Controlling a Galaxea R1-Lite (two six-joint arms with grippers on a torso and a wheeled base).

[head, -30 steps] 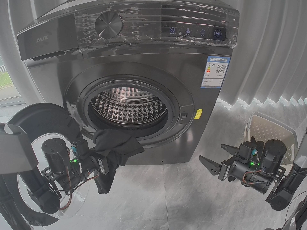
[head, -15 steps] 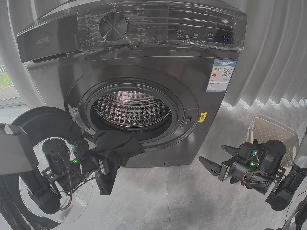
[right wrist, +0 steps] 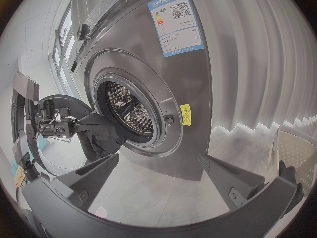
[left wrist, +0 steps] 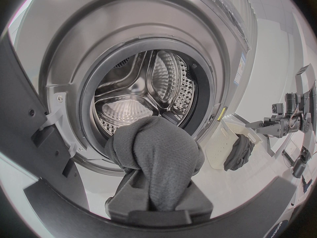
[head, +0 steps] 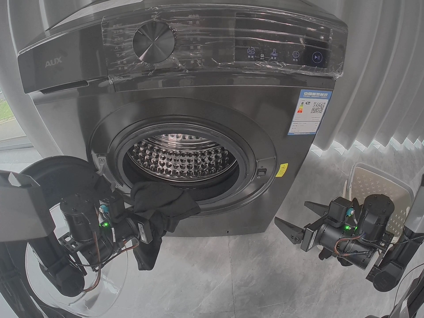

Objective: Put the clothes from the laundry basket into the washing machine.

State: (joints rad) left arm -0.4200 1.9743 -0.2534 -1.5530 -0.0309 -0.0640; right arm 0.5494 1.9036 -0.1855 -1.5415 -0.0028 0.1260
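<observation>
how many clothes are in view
2: one dark garment in the left gripper at the drum opening, one dark piece draped over the laundry basket rim; more may lie hidden.

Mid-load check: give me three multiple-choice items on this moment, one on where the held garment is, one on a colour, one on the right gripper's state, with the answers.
1. The black garment in the left gripper is:
A) deep inside the drum
B) at the lower rim of the washing machine door opening
C) lying on the floor

2. The small sticker beside the door opening is:
A) red
B) yellow
C) green

3. The right gripper is:
A) shut on cloth
B) shut and empty
C) open and empty

Answers:
1 B, the head view shows the cloth over the opening's bottom edge.
2 B, it stands out yellow on the grey front.
3 C, its jaws stand apart with nothing between them.
</observation>
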